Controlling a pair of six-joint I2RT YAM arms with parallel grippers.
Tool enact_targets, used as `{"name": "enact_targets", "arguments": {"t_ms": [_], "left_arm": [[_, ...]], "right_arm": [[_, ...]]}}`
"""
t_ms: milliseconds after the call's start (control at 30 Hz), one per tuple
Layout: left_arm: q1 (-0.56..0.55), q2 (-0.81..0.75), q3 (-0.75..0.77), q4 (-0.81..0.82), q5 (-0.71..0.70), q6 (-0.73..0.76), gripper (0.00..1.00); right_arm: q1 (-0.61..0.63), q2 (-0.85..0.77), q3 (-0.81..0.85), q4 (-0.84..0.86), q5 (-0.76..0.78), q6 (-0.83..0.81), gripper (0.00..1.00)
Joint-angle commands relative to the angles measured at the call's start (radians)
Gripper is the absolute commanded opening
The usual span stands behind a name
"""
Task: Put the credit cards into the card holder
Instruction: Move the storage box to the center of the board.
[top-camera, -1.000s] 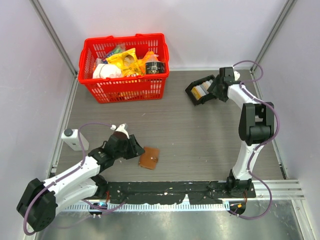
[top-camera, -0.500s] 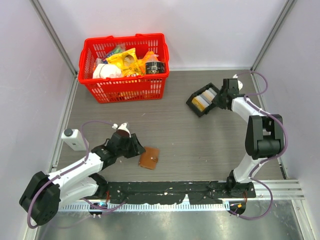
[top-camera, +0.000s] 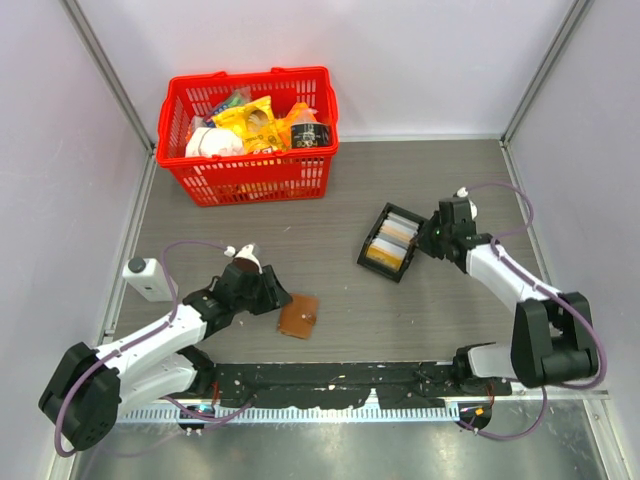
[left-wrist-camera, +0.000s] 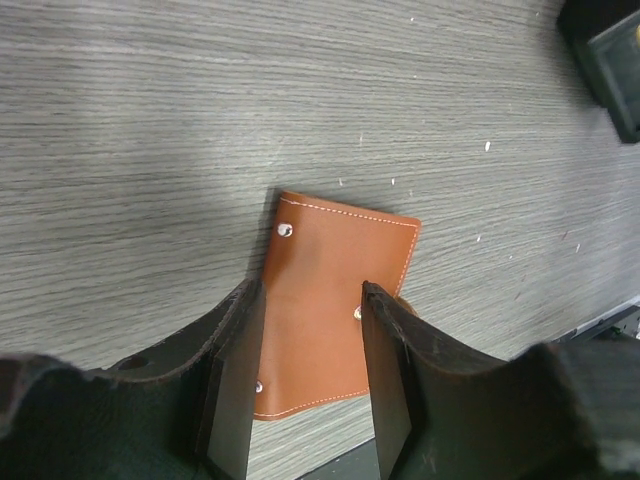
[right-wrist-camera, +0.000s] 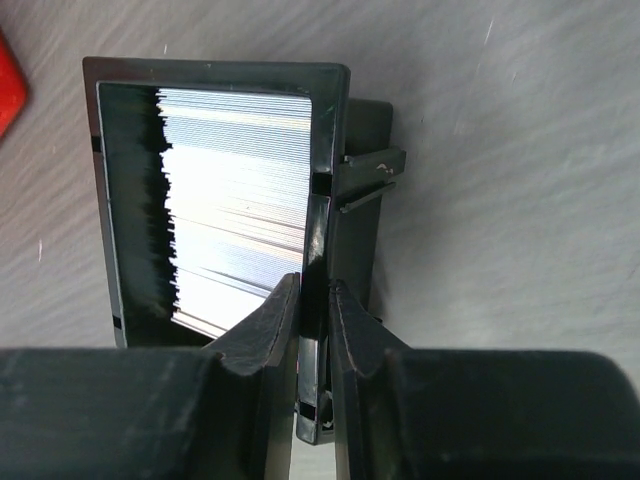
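Watching from beside the table, I'd say this is the set-up step: getting the cards within reach of the wallet. The right gripper (top-camera: 432, 238) has its jaws pinched together on the right wall of the black tray (top-camera: 372, 256), one finger inside and one outside, clamped on that thin rim. The credit cards (top-camera: 393, 241) sit stacked on edge inside that tray, yellow-orange, white and grey showing from above, right of centre on the table.

Over on the left, the card holder (left-wrist-camera: 330, 300) lies flat and closed on the wood-grain table (top-camera: 340, 200), brown side up with its snap studs showing, near the front edge. The left gripper (top-camera: 268, 296) hangs right above its near end, jaws partly apart, straddling it. I can't tell if the fingertips actually touch the leather.

If that tray is meant to come closer, my advice: keep it level and drag it low, since a tilt would spill the stack. A grip on one wall is a lever, so go slow. The left side should press or pinch the wallet square-on, otherwise it'll just skate across that smooth tabletop.

The red basket (top-camera: 250, 135) of groceries at the back is well clear.
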Motion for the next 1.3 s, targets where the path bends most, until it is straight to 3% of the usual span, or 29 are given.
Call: {"name": "enact_targets", "arguments": {"t_ms": [0,167,467,600,733,767,833,1033,1167,1267], "left_arm": [[-0.003,-0.002,0.048,0.022,-0.017,-0.009,0.47],[-0.003,-0.001,0.074,0.013,-0.017,-0.028,0.49],[-0.001,0.004,0.094,-0.001,-0.017,-0.035,0.49],[-0.003,0.012,0.093,-0.001,-0.014,-0.041,0.50],[-0.001,0.010,0.093,0.002,-0.012,-0.041,0.50],[-0.001,0.012,0.091,0.005,-0.012,-0.040,0.50],[-0.001,0.013,0.096,0.007,-0.011,-0.038,0.50],[-0.001,0.024,0.096,0.012,-0.009,-0.032,0.50],[-0.003,0.009,0.096,0.010,0.001,-0.014,0.50],[-0.003,-0.002,0.100,-0.001,0.001,0.003,0.52]], "right_arm": [[0.109,-0.157,-0.095,0.013,0.060,0.196,0.18],[0.271,-0.296,-0.227,0.084,0.272,0.473,0.17],[0.401,-0.280,-0.186,0.039,0.591,0.766,0.09],[0.429,-0.294,-0.204,0.004,0.685,0.928,0.10],[0.446,-0.303,-0.210,-0.005,0.647,0.968,0.16],[0.462,-0.303,-0.219,0.016,0.641,0.962,0.18],[0.478,-0.312,-0.233,0.027,0.611,0.962,0.38],[0.480,-0.422,-0.227,-0.052,0.519,0.779,0.45],[0.480,-0.545,-0.181,-0.101,0.521,0.525,0.46],[0.475,-0.553,-0.132,-0.037,0.440,0.204,0.52]]}}
